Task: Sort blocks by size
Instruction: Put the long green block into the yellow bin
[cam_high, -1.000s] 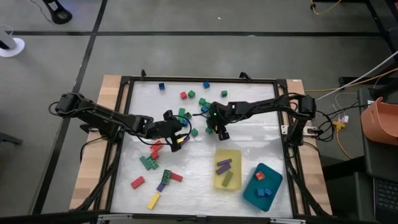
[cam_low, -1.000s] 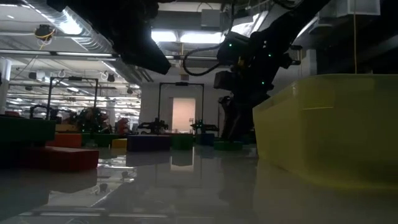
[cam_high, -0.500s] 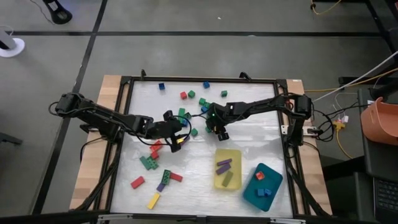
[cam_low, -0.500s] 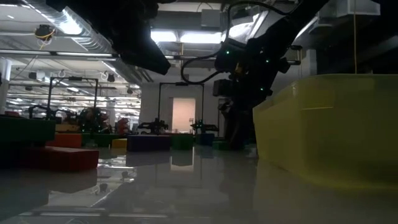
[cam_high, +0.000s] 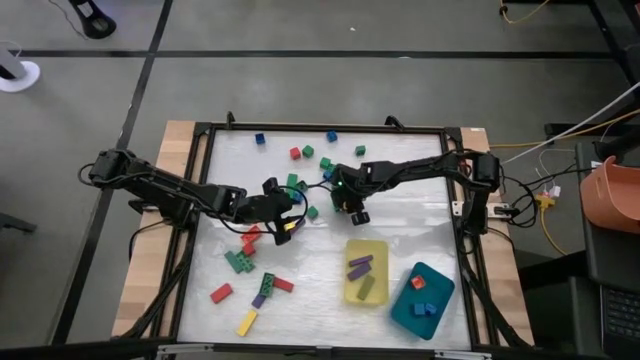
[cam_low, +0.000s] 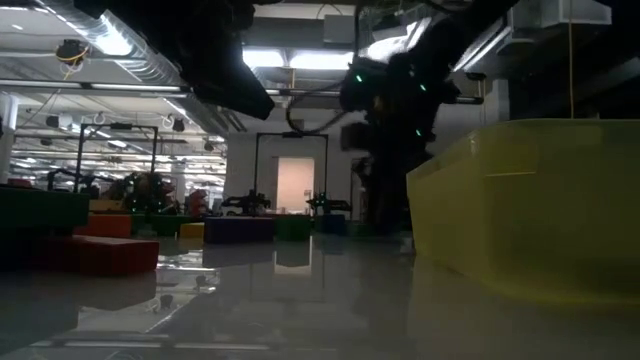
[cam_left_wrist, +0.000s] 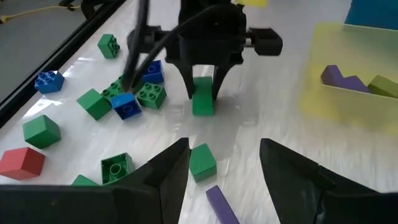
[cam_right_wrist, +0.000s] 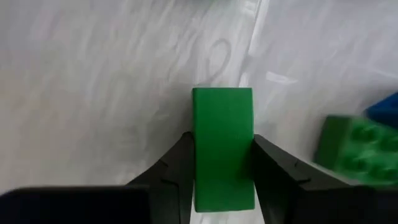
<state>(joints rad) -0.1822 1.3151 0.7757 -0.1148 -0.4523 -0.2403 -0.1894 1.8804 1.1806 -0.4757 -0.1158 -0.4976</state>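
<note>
Right hand newly clamping green block

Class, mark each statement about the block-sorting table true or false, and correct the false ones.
1. The right claw grips a green block. True.
2. The yellow tray holds only red blocks. False: it holds purple and green blocks.
3. The left claw is open and holds nothing. True.
4. The teal tray lies left of the yellow tray in the high view. False: it lies to its right.
5. A small green cube lies on the table just ahead of the left claw. True.
</note>
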